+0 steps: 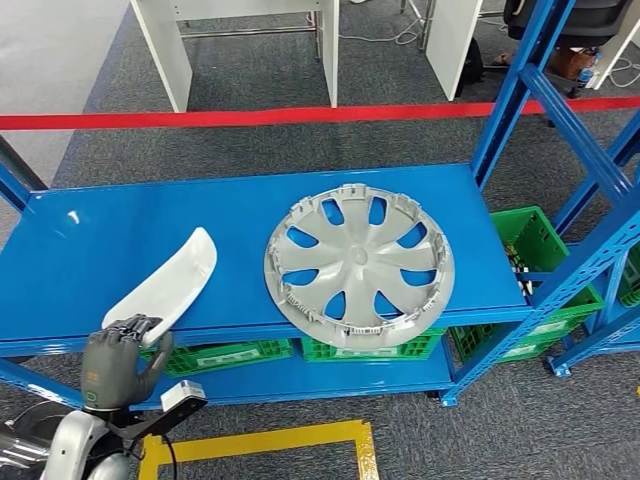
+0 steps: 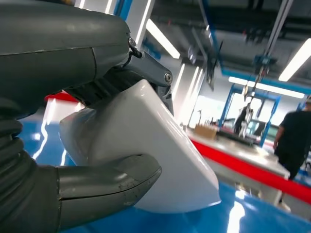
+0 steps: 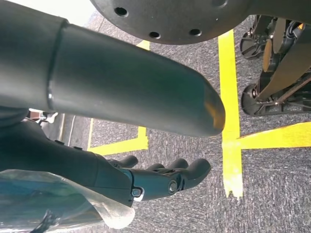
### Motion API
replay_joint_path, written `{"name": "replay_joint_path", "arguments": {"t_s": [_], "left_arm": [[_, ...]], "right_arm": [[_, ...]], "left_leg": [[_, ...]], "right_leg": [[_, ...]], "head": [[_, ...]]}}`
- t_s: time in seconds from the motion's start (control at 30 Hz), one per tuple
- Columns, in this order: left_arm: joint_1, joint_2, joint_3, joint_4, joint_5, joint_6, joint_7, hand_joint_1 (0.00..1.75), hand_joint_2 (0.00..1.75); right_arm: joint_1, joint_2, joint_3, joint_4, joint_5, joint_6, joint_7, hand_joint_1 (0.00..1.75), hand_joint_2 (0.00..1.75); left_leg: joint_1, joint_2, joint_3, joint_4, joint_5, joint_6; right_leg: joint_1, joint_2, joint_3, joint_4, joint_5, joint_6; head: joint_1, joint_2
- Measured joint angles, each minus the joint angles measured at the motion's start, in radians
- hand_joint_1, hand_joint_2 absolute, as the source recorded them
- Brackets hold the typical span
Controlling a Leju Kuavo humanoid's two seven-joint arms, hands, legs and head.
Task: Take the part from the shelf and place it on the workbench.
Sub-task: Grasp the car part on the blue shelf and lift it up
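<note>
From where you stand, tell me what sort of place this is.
Probably a factory or workshop parts store: blue steel shelving carrying a wheel cover, green crates below, and yellow floor tape marking a work zone.

From my head camera: near end of the white curved part (image 1: 167, 282) is covered by the left hand (image 1: 117, 362), so I can't see the contact there; in the left wrist view the part (image 2: 154, 145) has fingers (image 2: 110, 187) across it. Green crates (image 1: 540, 250) sit partly behind the blue shelf (image 1: 151, 230) deck & posts, contents too small to tell. Person (image 2: 295, 143) in bkgd is blurred, cut by frame edge. Right hand (image 3: 161, 177) partly behind its own thumb.
</note>
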Motion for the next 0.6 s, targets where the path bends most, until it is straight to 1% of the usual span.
{"name": "replay_joint_path", "arguments": {"t_s": [0.13, 0.3, 0.6], "left_arm": [[0.000, 0.022, 0.026, -0.050, -0.071, 0.004, 0.015, 1.75, 1.75], [-0.003, 0.041, 0.046, -0.101, -0.112, 0.005, 0.029, 1.75, 1.75], [-0.016, 0.056, 0.056, -0.168, -0.172, 0.005, 0.039, 1.75, 1.75]], "right_arm": [[-0.001, 0.000, 0.010, 0.000, -0.006, 0.000, 0.000, 0.00, 0.00], [-0.002, 0.000, 0.015, 0.000, -0.013, 0.000, 0.000, 0.00, 0.00], [-0.002, 0.000, 0.029, -0.001, -0.029, 0.000, 0.000, 0.00, 0.00]], "left_leg": [[0.000, 0.000, 0.000, 0.000, 0.000, 0.000], [0.000, 0.000, 0.000, 0.000, 0.000, 0.000], [0.000, 0.000, 0.000, 0.000, 0.000, 0.000]], "right_leg": [[0.000, 0.000, 0.000, 0.000, 0.000, 0.000], [0.000, 0.000, 0.000, 0.000, 0.000, 0.000], [0.000, 0.000, 0.000, 0.000, 0.000, 0.000]], "head": [[0.000, 0.000], [0.000, 0.000], [0.000, 0.000]]}}
